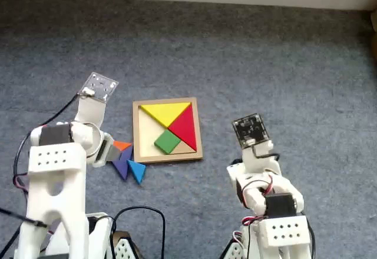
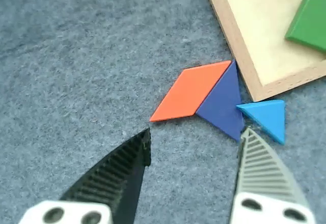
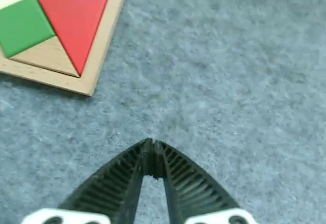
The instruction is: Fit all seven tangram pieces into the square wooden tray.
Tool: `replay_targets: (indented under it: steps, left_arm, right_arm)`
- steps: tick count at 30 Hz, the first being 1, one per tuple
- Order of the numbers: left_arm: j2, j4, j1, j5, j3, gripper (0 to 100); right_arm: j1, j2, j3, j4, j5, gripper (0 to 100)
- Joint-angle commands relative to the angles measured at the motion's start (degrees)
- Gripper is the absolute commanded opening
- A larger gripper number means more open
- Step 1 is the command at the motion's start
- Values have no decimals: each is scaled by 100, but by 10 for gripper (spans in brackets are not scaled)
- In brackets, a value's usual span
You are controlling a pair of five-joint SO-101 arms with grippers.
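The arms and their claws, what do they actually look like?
The left arm and right arm are blocky white plastic with rows of small round holes and dark motors. A black cable loops by the left base; red and white wires run up the right. Each claw has two pointed, ribbed fingers: the left claw one black, one pale grey; the right claw both black.

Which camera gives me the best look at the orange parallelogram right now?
The left wrist view: the orange parallelogram lies whole and unobstructed, one edge against the dark blue triangle. The high view catches just a small orange sliver beside the left arm. The right wrist view looks at the tray corner instead.
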Motion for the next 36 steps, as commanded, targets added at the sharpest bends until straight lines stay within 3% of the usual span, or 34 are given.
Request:
replay_targets:
  steps: [1, 6, 12, 19, 24, 36]
  left_arm:
    - [743, 44, 163, 79, -576, 277]
    - [1534, -9, 330, 167, -681, 277]
    - [2545, -211, 75, -747, -1332, 276]
    - [4374, -211, 4, -1345, -2615, 223]
    - [5631, -158, -92, -1363, -3635, 210]
    - [6703, 1257, -48, -1600, -5138, 210]
  right_arm:
    - [356, -725, 391, 4, 62, 6]
    - [532, -1596, 1191, 4, 62, 6]
    - [822, -2571, 1982, 13, 70, 6]
    - [848, -2536, 2123, 4, 70, 6]
    - [848, -2536, 2132, 31, 70, 6]
    - [963, -2501, 2132, 40, 70, 6]
